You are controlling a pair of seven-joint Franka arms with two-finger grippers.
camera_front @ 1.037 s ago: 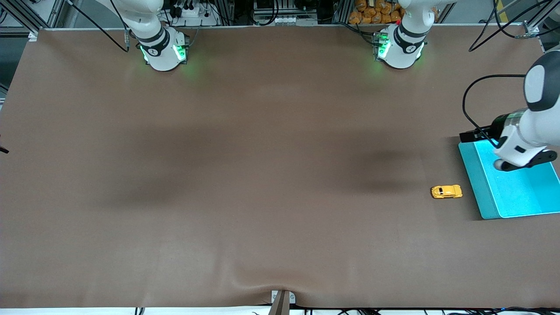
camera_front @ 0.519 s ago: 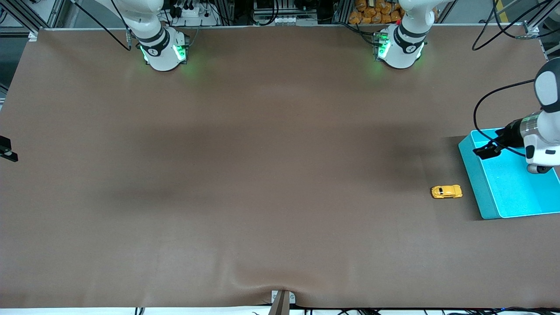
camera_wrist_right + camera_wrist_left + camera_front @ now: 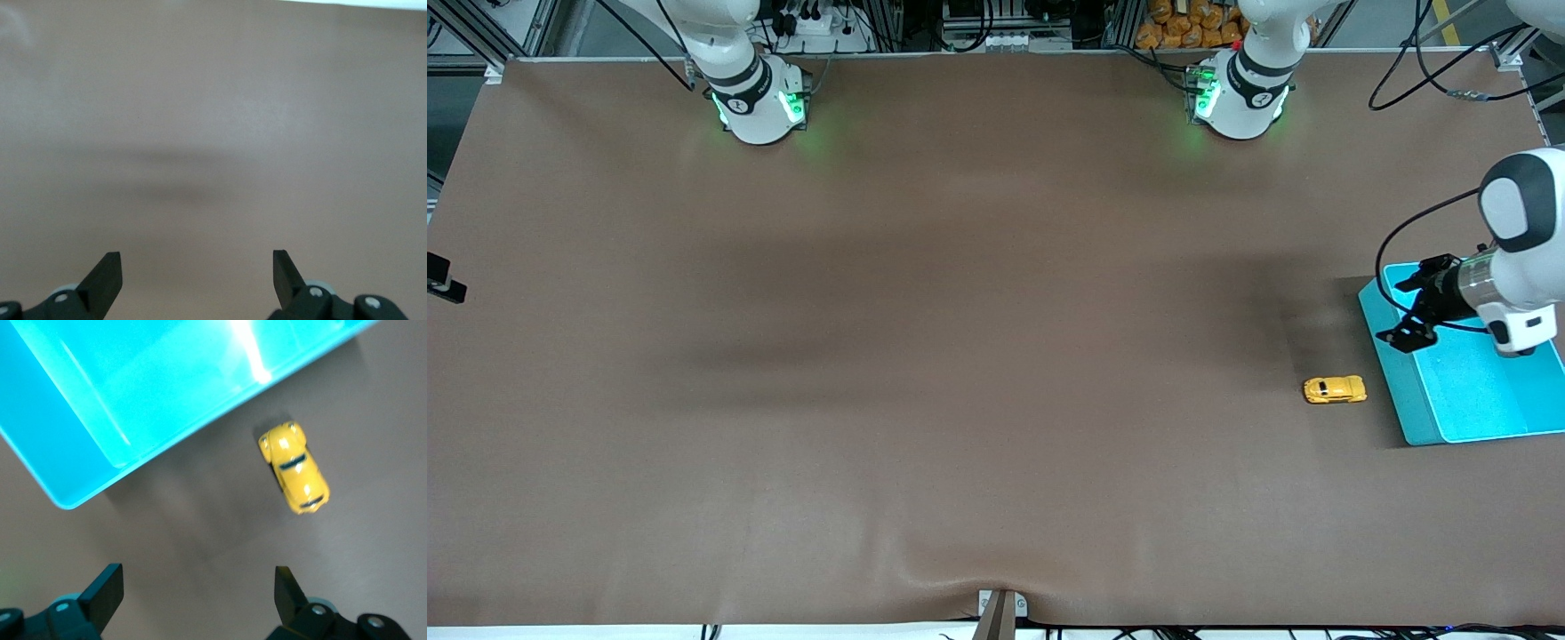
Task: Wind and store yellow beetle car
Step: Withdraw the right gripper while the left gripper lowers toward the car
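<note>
Jaws of the left gripper (image 3: 193, 593) stand wide with nothing between them, hanging over the turquoise bin's (image 3: 1409, 396) edge on the side that faces the yellow beetle car (image 3: 1335, 389). In the left wrist view the yellow beetle car (image 3: 294, 467) sits upright on its wheels on the bare table (image 3: 960, 356), just beside the turquoise bin (image 3: 80, 453) but not touching it. It is not yet between the fingertips.

Jaws of the right gripper (image 3: 193, 273) are likewise spread wide and hold nothing. Its wrist view shows only brown table (image 3: 213, 133) below. That arm is moving at the table's end well away from the bin.

The step in hand looks like the approach for the first pick. To do it well, the left gripper should probably shift off the bin until it is centred above the car. It should then turn at the wrist so the fingers close across the narrow body rather than along its length. The car is tiny, rounded and on wheels, so an off-centre pinch could roll it away or squirt it toward the bin wall. A straight descent with both fingertips low on the car's sides, near the table surface, seems the safest grasp.
</note>
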